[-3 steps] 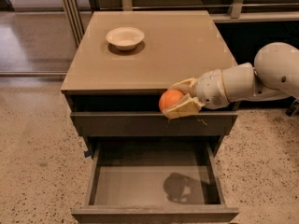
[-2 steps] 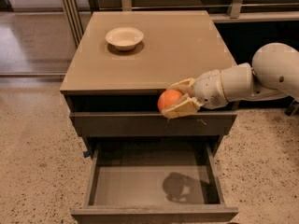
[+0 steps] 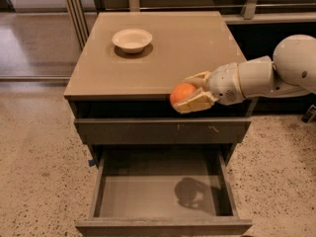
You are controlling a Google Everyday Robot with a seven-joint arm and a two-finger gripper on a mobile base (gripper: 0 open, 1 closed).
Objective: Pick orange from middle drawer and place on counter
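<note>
Gripper (image 3: 184,94), jaws pinching the orange (image 3: 181,92), is rising slightly above the open drawer (image 3: 143,197), nearing the counter (image 3: 163,58) edge for placing.

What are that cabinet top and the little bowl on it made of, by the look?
The counter looks like tan laminate or coated board: smooth, faintly glossy. The bowl seems cream ceramic or plastic; its matte look leaves that open. The gripper holds the orange at the counter's front edge.
</note>
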